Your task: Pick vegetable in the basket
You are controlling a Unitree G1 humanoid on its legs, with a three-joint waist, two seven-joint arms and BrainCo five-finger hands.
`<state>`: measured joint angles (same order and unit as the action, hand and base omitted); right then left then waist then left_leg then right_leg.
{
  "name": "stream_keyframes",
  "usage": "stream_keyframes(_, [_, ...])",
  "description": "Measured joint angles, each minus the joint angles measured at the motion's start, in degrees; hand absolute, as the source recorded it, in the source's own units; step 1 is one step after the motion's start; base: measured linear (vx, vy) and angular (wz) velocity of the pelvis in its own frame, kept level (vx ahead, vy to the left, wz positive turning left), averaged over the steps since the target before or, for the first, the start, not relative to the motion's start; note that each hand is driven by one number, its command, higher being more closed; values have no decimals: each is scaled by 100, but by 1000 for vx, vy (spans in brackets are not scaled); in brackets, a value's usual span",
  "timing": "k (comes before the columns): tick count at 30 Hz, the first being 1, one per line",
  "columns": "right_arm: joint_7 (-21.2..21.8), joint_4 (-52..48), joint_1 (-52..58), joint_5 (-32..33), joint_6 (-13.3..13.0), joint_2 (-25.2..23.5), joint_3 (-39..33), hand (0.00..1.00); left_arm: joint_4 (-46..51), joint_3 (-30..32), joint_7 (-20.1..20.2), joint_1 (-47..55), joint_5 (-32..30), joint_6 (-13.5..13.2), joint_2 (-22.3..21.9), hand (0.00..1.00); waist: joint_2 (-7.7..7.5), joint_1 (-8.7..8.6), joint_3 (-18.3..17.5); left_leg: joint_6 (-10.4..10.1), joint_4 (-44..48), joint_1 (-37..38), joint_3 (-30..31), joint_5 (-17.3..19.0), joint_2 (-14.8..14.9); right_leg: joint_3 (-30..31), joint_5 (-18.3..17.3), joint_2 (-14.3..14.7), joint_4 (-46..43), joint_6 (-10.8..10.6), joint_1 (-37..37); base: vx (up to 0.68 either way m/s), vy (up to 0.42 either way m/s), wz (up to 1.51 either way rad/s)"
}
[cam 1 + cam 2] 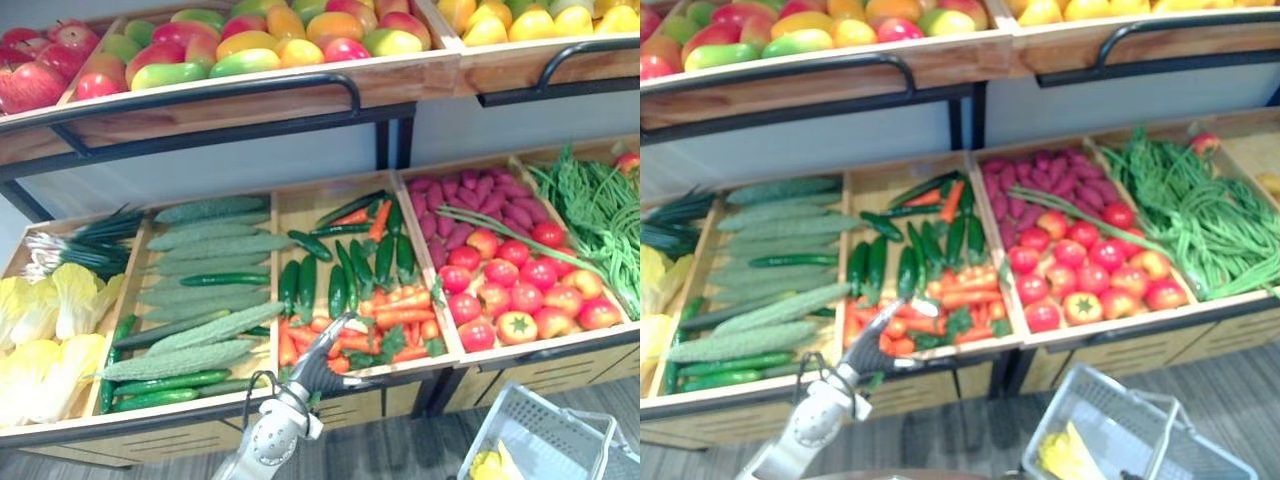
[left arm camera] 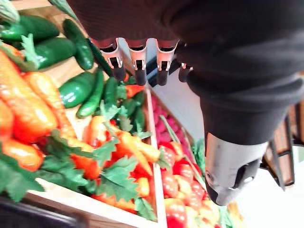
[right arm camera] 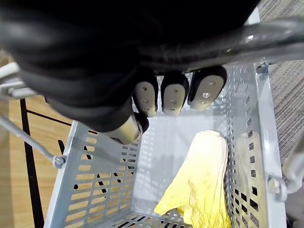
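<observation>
Orange carrots [image 1: 395, 318] fill the front of the middle wooden bin [image 1: 272, 250], with dark green cucumbers [image 1: 345, 275] lying behind them. The left hand [image 1: 325, 355] hovers at the near edge of the carrot pile. Its fingers [image 2: 138, 64] are straight and a little apart, the thumb held off to one side, and it has nothing in its grasp. It looks just clear of the carrots, though I can't be sure it isn't brushing them. Lower right, the right hand [image 3: 147, 97] has its fingers curled round the dark handle [image 3: 266, 33] of a grey perforated basket [image 3: 90, 190]. A yellow leafy vegetable [image 3: 202, 180] lies on the basket's floor.
</observation>
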<state>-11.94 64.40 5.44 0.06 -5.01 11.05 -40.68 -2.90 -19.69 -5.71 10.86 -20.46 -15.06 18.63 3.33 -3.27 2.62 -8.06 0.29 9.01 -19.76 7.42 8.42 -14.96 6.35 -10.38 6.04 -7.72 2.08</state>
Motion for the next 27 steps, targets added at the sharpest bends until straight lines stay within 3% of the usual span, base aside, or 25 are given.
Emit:
stream_keyframes(6, [15, 196, -2, 57, 112, 139, -229, 100, -253, 386, -16, 16, -110, 279, 4, 0, -24, -15, 10, 49, 129, 8, 22, 160, -39, 381, 28, 6, -31, -40, -153, -11, -9, -26])
stream_keyframes(9, [16, 193, 43, 57, 123, 141, -404, 100, -253, 390, -23, 9, -170, 282, 3, 0, -37, -138, 18, 71, 188, 27, 5, 265, -54, 483, 32, 1, -37, -45, -156, -25, -8, -19])
stream_keyframes(14, [1, 193, 241, 57, 158, 139, -620, 100, -285, 498, -140, -100, -472, 302, 4, 0, -70, -139, 39, 75, 185, 57, -11, 286, -60, 534, 33, 4, -38, -47, -158, -13, -25, -6])
stream_keyframes(21, [0, 167, 289, 54, 183, 139, -612, 100, -963, 510, -424, -517, -838, 398, 4, 0, -70, -167, 40, 60, 171, 127, -149, 296, -56, 653, 36, 21, -92, -51, -202, -26, -35, -8])
stream_keyframes(24, [1, 167, 255, 53, 184, 131, -599, 100, -1335, 510, -535, -663, -1017, 419, 4, 0, -70, -287, 40, 44, 172, 129, -180, 307, -52, 709, 45, 33, -83, -67, -220, -30, -39, -7])
stream_keyframes(27, [1, 163, 250, 53, 183, 124, -601, 100, -1578, 502, -565, -814, -1153, 455, 2, 0, -70, -288, 40, 21, 171, 127, -275, 321, -45, 797, 57, 54, -81, -83, -286, -21, -37, -17])
